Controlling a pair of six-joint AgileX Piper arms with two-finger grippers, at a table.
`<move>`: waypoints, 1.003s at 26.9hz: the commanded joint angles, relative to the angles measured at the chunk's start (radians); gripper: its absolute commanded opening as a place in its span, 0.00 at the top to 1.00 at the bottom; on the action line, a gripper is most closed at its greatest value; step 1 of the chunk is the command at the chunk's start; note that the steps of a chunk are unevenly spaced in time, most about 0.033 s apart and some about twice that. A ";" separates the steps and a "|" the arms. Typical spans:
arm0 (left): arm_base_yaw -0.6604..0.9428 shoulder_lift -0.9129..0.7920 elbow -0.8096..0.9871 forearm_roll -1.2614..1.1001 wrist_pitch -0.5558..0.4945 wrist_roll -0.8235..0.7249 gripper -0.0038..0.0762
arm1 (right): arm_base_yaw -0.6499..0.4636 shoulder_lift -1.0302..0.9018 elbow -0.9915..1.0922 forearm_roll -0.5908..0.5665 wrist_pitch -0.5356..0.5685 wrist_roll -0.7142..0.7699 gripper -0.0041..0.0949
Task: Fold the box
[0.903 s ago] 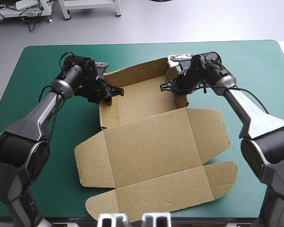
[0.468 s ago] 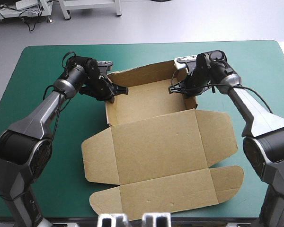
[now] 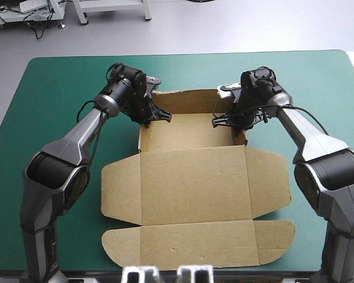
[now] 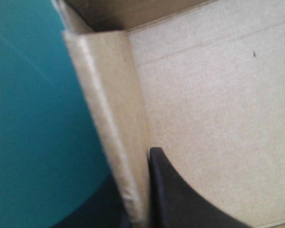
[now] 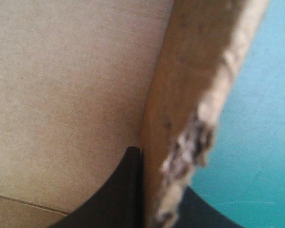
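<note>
Left gripper and right gripper clamped on the tray's side walls, box newly squared up.

From where I stand, the box has just been swung round: a moment ago it sat skewed and left of the middle, and now its back wall runs parallel with the far edge and it sits about centred, the lid panel flat toward the near edge. Each gripper is pinched nearly together on board, one black finger inside the tray and one outside, on the left side wall and the right side wall, the latter ragged at its edge. I'd judge the walls are up and the lid's flaps come next. Teal-green surface lies bare on every side, leaving plenty of room.
</note>
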 commanded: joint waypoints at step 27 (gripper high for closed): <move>-0.026 -0.145 -0.054 0.132 0.040 0.034 0.27 | 0.008 -0.076 -0.110 0.013 0.040 -0.108 0.15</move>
